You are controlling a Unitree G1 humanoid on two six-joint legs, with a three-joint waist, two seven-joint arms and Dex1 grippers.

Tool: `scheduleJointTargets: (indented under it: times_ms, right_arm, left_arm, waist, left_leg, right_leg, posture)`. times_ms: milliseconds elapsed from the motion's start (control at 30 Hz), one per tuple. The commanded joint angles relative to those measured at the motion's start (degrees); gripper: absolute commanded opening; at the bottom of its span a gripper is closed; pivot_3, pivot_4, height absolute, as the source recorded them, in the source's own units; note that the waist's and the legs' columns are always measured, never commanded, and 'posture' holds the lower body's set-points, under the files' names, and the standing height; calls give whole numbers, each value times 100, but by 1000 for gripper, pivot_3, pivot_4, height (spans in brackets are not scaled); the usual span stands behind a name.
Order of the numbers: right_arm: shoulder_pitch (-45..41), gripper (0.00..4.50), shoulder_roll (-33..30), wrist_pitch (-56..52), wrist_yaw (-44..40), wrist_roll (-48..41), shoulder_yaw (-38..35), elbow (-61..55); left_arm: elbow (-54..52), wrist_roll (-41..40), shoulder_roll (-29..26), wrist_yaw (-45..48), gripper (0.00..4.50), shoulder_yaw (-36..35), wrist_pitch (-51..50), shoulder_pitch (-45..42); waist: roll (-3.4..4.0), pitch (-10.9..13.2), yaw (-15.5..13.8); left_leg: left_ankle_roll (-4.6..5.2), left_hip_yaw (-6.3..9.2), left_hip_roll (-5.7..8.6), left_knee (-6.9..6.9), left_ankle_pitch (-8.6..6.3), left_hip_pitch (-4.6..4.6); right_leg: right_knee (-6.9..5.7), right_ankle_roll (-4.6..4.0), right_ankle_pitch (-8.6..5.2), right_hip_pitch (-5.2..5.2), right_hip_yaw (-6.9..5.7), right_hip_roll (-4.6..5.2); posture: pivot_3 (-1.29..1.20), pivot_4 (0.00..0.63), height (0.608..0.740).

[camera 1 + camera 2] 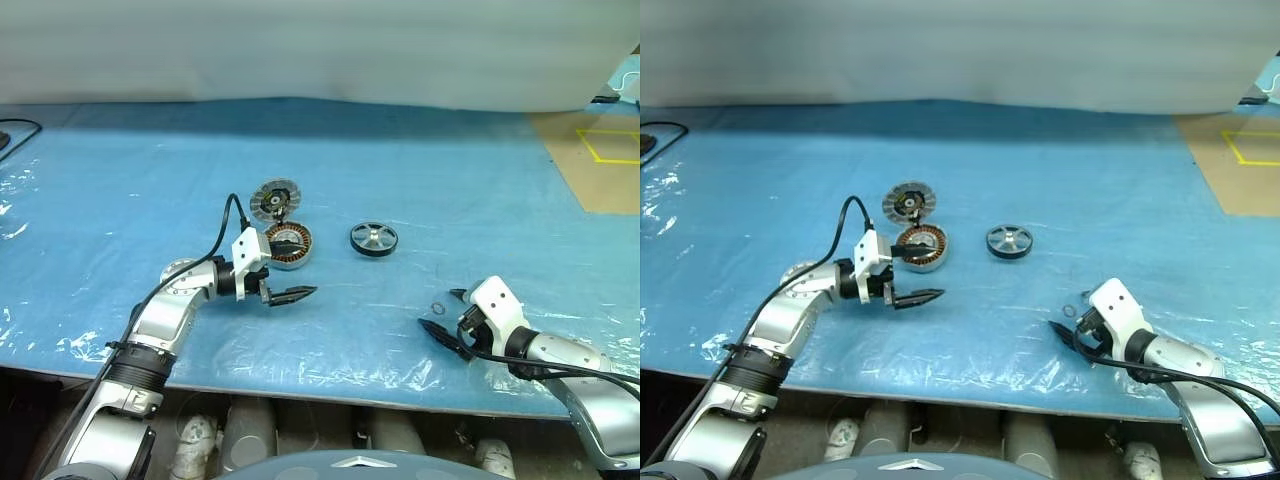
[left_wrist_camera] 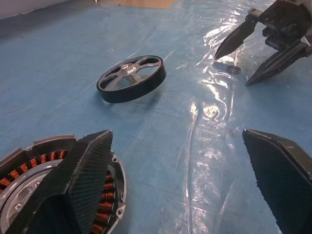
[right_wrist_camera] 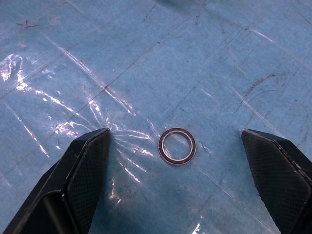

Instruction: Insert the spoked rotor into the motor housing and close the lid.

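The spoked rotor (image 1: 374, 239), a small dark-rimmed wheel with a silver hub, lies flat near the middle of the blue table. To its left sits the motor housing (image 1: 288, 245) with its copper windings, and the ridged silver lid (image 1: 275, 200) lies just behind it. My left gripper (image 1: 305, 268) is open and points right; one finger (image 2: 83, 175) hangs over the housing's edge, the other over bare table. My right gripper (image 1: 440, 309) is open near the front right, with a small metal ring (image 3: 176, 146) on the table between its fingertips.
The table wears a wrinkled blue plastic sheet (image 1: 420, 170). A brown surface with yellow tape (image 1: 605, 160) lies at the far right, and a black cable (image 1: 15, 130) at the far left. The table's front edge (image 1: 300, 385) runs close below both arms.
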State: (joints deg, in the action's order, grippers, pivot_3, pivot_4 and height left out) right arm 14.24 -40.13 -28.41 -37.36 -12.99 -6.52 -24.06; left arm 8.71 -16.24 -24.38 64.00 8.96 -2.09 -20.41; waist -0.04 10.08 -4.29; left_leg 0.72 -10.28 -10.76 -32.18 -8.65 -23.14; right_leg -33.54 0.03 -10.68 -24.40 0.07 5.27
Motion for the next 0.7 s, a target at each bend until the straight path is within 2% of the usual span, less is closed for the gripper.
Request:
scheduleJointTargets:
  times_ms: [33,133,233,533,567,700]
  right_arm:
    - [28,4480,-34,33,-81,18,9,105]
    - [107,4480,-75,93,-136,59,-2,170]
    - [152,3866,-104,133,-174,68,-39,188]
    - [201,779,-220,284,-265,129,-120,350]
    - [205,558,-230,304,-265,128,-119,370]
    - [183,556,-232,287,-236,106,-120,378]
  left_arm:
    - [45,30,-59,4,4500,-97,186,-122]
    - [61,24,-84,12,4500,-105,222,-109]
    - [-12,1,-115,17,4500,-107,218,-45]
    - [14,-4,-104,66,4500,-79,225,-72]
    - [42,1,-99,70,4500,-81,232,-95]
    - [118,14,-87,73,4500,-86,253,-152]
  waist:
    - [-1,-1,0]
    - [-2,-1,0]
    - [-2,-1,-4]
    - [-4,-2,-12]
    - [-4,-2,-14]
    - [-7,-4,-16]
  left_leg:
    - [0,0,0,-1,0,0]
    - [0,0,0,-1,0,0]
    - [0,0,0,0,0,-1]
    - [1,0,2,-2,0,6]
    - [1,0,2,-2,0,6]
    - [1,1,3,-2,0,5]
  right_leg:
    - [0,0,0,0,0,0]
    - [0,0,0,1,0,0]
    - [1,0,0,1,-1,0]
    - [2,0,0,10,0,4]
    - [2,0,0,10,0,5]
    - [2,0,0,11,-1,5]
  posture:
    - [0,150,740]
    - [0,150,740]
    - [0,150,740]
    - [0,150,740]
    - [0,150,740]
    - [0,150,740]
